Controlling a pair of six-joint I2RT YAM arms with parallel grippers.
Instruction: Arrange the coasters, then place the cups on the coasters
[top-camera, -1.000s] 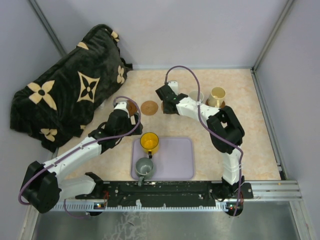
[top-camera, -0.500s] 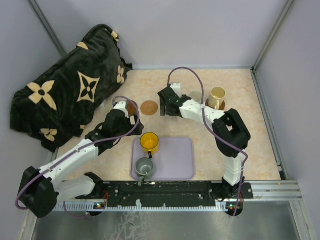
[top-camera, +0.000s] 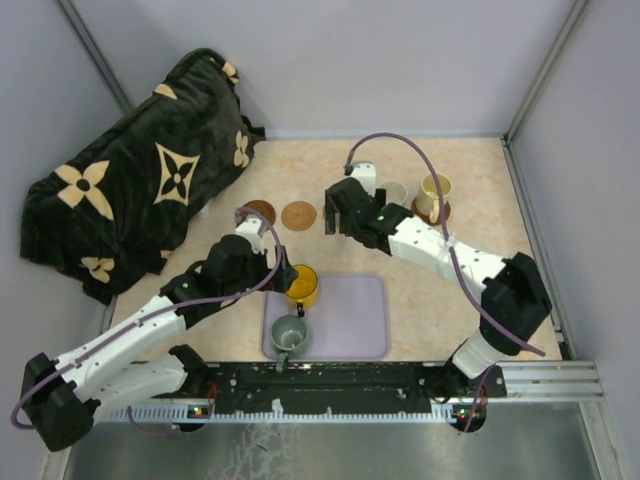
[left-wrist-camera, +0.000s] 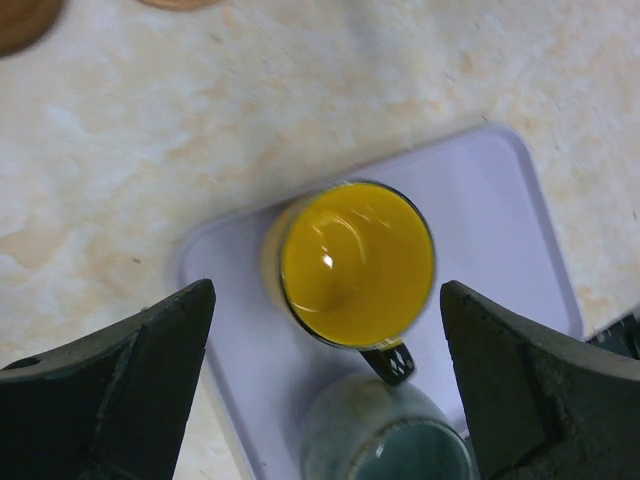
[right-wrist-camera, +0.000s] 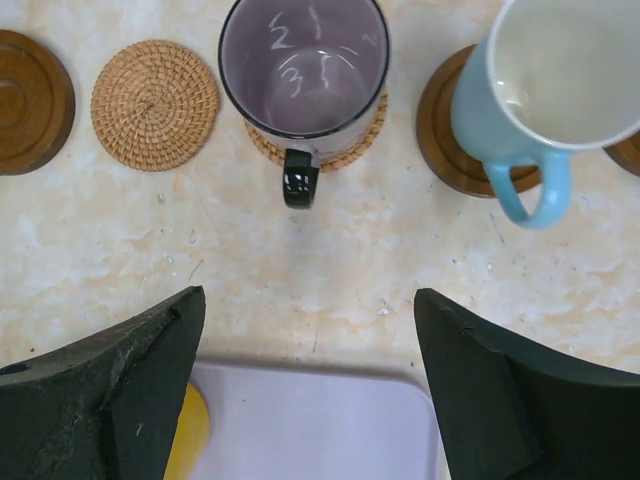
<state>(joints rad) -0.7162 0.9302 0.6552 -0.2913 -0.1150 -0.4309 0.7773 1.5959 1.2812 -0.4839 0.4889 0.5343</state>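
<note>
Left tool (left-wrist-camera: 325, 320) hangs with jaws spread wide over the yellow cup (left-wrist-camera: 355, 262), gripping nothing. You find that cup upright at the far left corner of the lavender tray (left-wrist-camera: 500, 220), its handle toward the grey-green cup (left-wrist-camera: 390, 440), which stands just beside it on the same tray. Right tool (right-wrist-camera: 308, 300), jaws likewise spread and empty, hovers near the mauve cup (right-wrist-camera: 305, 65), which sits on a woven coaster (right-wrist-camera: 262, 143). To its right, the light blue cup (right-wrist-camera: 560, 70) rests on a dark coaster (right-wrist-camera: 440, 130). To the left, a bare woven coaster (right-wrist-camera: 155, 103) and a bare dark coaster (right-wrist-camera: 30, 100) lie on the counter (right-wrist-camera: 350, 270). The cream cup (top-camera: 436, 190) stands at the row's right end.
</note>
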